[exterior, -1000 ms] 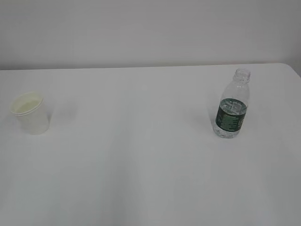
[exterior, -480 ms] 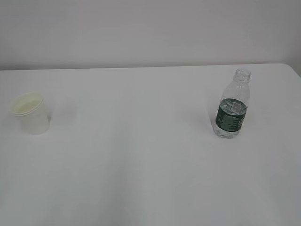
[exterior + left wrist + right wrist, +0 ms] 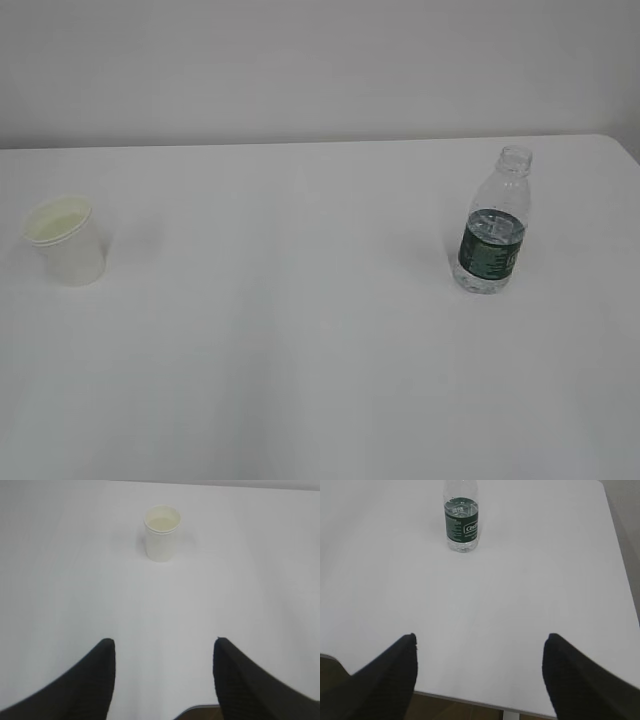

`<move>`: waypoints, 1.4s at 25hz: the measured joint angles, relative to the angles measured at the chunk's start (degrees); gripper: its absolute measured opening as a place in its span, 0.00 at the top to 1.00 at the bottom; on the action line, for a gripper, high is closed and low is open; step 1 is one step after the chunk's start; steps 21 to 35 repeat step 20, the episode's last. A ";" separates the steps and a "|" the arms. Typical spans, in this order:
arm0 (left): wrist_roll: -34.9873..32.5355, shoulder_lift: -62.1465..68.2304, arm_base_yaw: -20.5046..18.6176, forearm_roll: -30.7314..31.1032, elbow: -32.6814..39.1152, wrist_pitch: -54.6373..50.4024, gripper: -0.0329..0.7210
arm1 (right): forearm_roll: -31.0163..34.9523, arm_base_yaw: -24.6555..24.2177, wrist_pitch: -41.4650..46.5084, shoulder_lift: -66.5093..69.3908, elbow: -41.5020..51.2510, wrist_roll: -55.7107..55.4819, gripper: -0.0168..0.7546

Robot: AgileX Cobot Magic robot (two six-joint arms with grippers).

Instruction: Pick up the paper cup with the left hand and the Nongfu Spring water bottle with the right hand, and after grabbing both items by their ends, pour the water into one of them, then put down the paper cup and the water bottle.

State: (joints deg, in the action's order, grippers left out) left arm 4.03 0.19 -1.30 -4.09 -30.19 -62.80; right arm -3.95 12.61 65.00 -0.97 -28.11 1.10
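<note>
Nothing has moved since the earlier frames: the paper cup (image 3: 65, 241) stands upright at the left of the white counter (image 3: 300, 330), and the C'estbon water bottle (image 3: 493, 222) stands upright, capless, well apart at the right, with water (image 3: 485, 279) inside. The left tool (image 3: 164, 647) hangs spread and empty, short of the cup. The right tool (image 3: 479, 642) gapes wide, empty, short of the bottle.

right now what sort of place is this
Probably a lab or test bench: a bare white table against a blank wall, holding only a small white paper cup and a capless clear plastic water bottle with a green label.
</note>
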 joint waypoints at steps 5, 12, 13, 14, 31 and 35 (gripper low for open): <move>0.00 0.00 0.00 0.00 0.00 0.00 0.37 | 0.00 0.00 0.00 0.00 0.00 0.00 0.21; 0.00 0.00 0.00 0.00 0.00 0.00 0.37 | 0.00 0.00 0.00 0.00 0.00 0.00 0.21; 0.00 0.00 0.00 0.00 0.00 0.00 0.37 | 0.00 0.00 0.00 0.00 0.00 0.00 0.21; 0.00 0.00 0.00 0.00 0.00 0.00 0.37 | 0.00 0.00 0.00 0.00 0.00 0.00 0.21; 0.00 0.00 0.00 0.00 0.00 0.00 0.37 | 0.00 0.00 0.00 0.00 0.00 0.00 0.21; 0.00 0.00 0.00 0.00 0.00 0.00 0.37 | 0.00 0.00 0.00 0.00 0.00 0.00 0.21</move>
